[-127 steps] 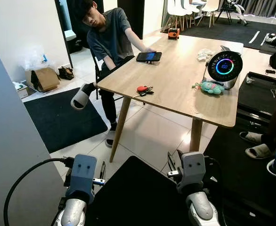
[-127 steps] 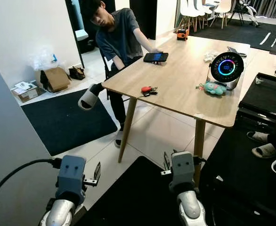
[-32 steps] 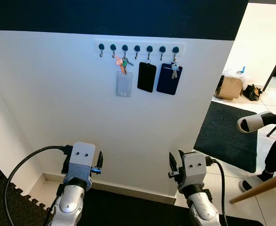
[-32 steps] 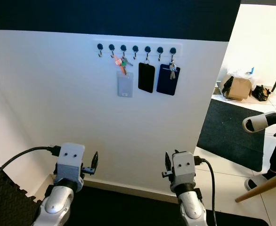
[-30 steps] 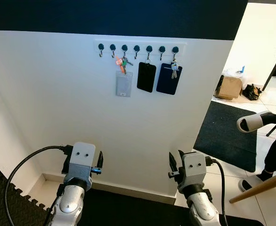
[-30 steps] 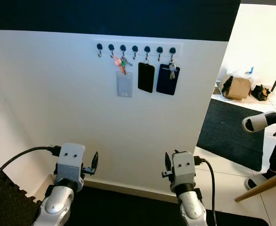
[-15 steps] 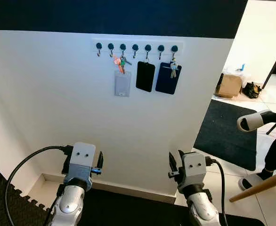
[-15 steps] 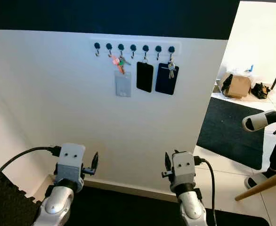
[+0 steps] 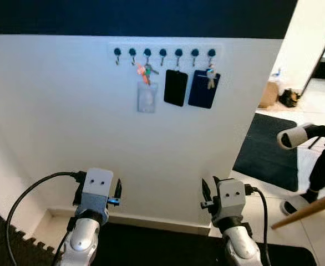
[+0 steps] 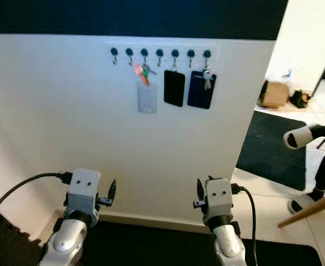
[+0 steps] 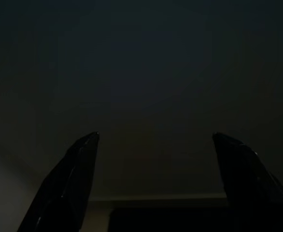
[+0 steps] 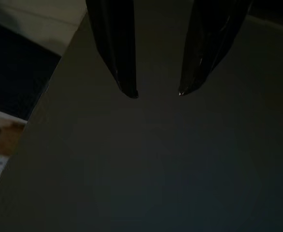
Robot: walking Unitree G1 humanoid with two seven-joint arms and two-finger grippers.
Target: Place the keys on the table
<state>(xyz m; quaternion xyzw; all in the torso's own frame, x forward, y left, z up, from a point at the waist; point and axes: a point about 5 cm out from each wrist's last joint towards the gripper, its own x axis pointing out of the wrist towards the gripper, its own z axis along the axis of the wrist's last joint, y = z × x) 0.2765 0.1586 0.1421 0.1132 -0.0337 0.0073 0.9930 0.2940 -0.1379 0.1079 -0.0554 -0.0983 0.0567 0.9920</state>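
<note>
Both my grippers, left (image 9: pixel 118 191) and right (image 9: pixel 207 190), hang low, fingers parted, empty. Orange-and-green tagged keys (image 9: pixel 146 72) dangle from the white hook rail (image 9: pixel 163 52), left of centre. I'd raise one gripper squarely underneath before closing.

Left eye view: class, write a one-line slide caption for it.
Robot faces a white wall with a hook rack holding keys and card holders, both grippers, left and right, low and empty.
</note>
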